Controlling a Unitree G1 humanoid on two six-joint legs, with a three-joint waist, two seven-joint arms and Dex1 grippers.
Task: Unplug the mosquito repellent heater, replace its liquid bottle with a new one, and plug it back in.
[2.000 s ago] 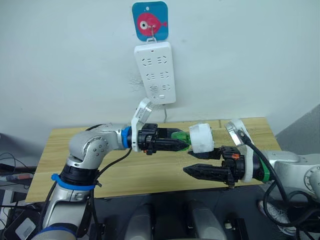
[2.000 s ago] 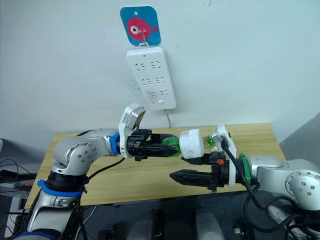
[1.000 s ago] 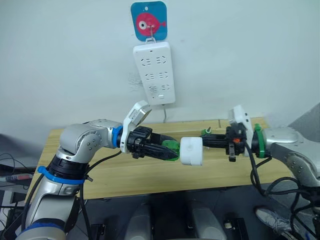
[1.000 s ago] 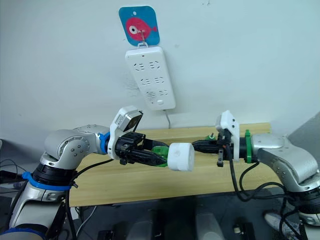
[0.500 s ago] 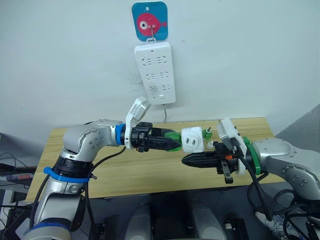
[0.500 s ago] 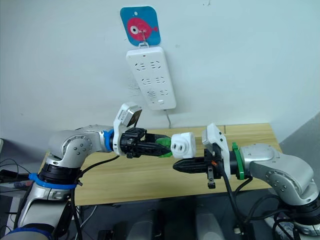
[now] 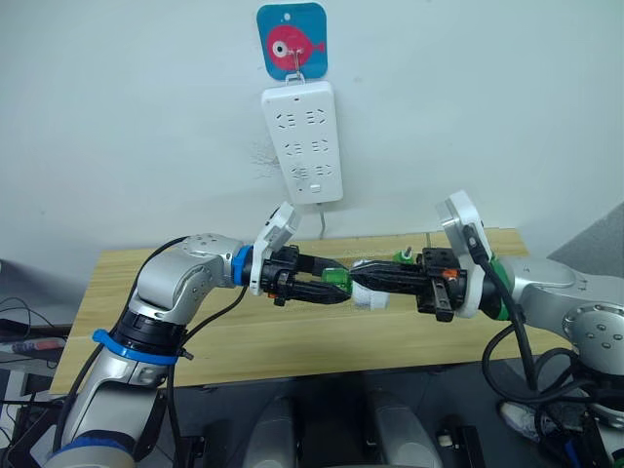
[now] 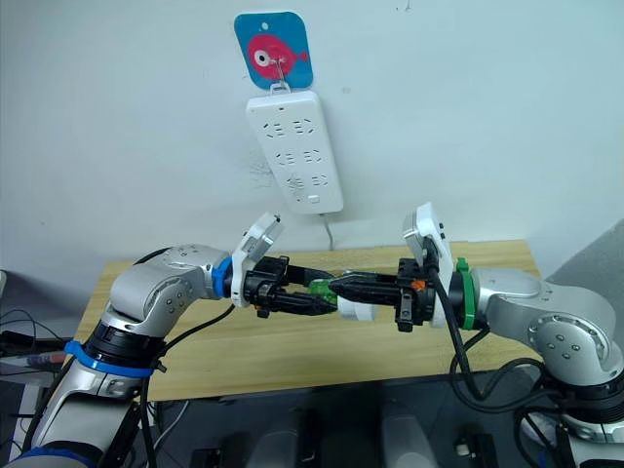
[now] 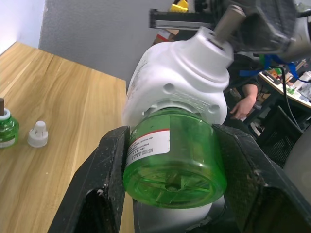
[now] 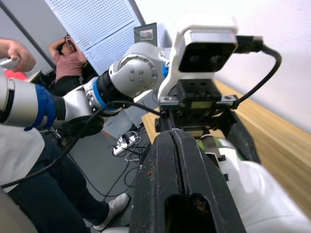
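Since half a second ago the right gripper (image 7: 363, 277) has risen from beneath the mosquito repellent heater (image 7: 370, 296) to lie across its top, fingers pressed together, while the heater has dropped slightly between the two arms, above the wooden table (image 7: 253, 336).

The left gripper (image 7: 327, 282) is clenched on the green liquid bottle (image 9: 175, 160) screwed into the heater's underside. The left wrist view shows that grasp closely: a black finger (image 9: 104, 187) on each side of the bottle, and a white and red label (image 9: 148, 142) whose print is too small to read. It also shows a second green bottle (image 9: 7, 130) and a small white cap (image 9: 37, 134) standing apart on the table.

The right wrist view shows the right fingers (image 10: 182, 179) closed flat against each other over the white body, and a seated person (image 10: 68, 65) beyond.

On the wall behind hangs the white power strip (image 7: 303, 141) under a blue card with a red fish (image 7: 292, 40).
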